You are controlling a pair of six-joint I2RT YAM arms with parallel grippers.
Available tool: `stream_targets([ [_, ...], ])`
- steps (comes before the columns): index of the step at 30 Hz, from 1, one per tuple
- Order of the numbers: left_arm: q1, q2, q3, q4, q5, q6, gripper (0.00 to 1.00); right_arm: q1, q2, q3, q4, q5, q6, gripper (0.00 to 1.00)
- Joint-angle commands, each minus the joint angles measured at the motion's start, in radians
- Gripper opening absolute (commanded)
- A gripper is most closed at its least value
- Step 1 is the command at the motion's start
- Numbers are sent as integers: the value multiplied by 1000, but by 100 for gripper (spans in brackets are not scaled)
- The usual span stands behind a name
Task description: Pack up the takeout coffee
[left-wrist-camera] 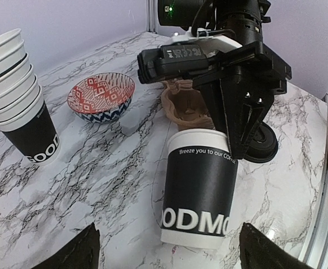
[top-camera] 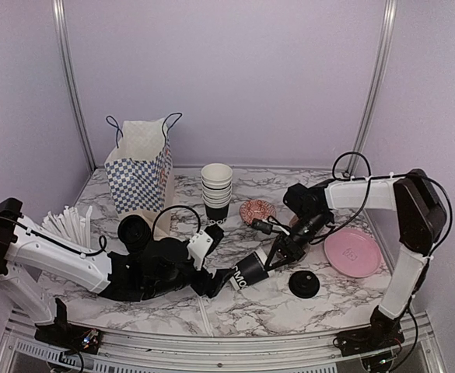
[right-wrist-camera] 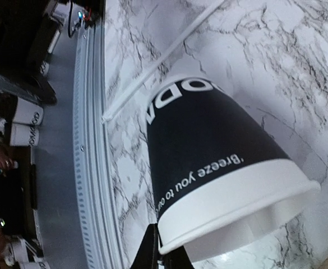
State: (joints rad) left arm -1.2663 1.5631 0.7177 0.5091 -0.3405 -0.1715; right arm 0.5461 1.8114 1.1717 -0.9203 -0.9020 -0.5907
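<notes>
I read the takeout coffee [left-wrist-camera: 200, 190] as a matte black cup with bold white block letters near its base, a thin line of white script higher up and a white rim. The loose lid [top-camera: 303, 284] toward the near edge is plain black. The plate [top-camera: 351, 252] by the right edge is flat pink. The small bowl [left-wrist-camera: 101, 96] shows red diamonds on white inside, with blue-and-white zigzag outside. The cup stack [top-camera: 216, 190] is white over a black, white-lettered bottom cup. The bag [top-camera: 140, 167] near the far left corner is blue-and-white check under cream. The bench [top-camera: 243, 311] is white marble veined grey and black.
</notes>
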Motion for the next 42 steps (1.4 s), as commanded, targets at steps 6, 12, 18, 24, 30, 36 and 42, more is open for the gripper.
stream_targets([
  [6,-12,-113,-14,-63,-67,-2,86,117,-153,107,-74,156,-70,0],
  [12,-13,-186,-5,-124,-160,9,86,334,-258,88,-80,634,-110,0],
  [18,-13,-243,-10,-157,-221,30,86,455,-256,75,-122,908,-155,0],
  [24,-13,-253,-17,-165,-235,22,86,559,-217,51,-118,1105,-142,0],
  [30,-13,-232,-16,-165,-221,4,86,591,-181,69,-103,1057,-130,10],
  [36,-13,-220,-20,-164,-215,0,86,591,-204,102,-71,1043,-136,28],
  [42,-13,-202,-14,-164,-211,3,86,591,-193,88,-19,1071,-155,30],
])
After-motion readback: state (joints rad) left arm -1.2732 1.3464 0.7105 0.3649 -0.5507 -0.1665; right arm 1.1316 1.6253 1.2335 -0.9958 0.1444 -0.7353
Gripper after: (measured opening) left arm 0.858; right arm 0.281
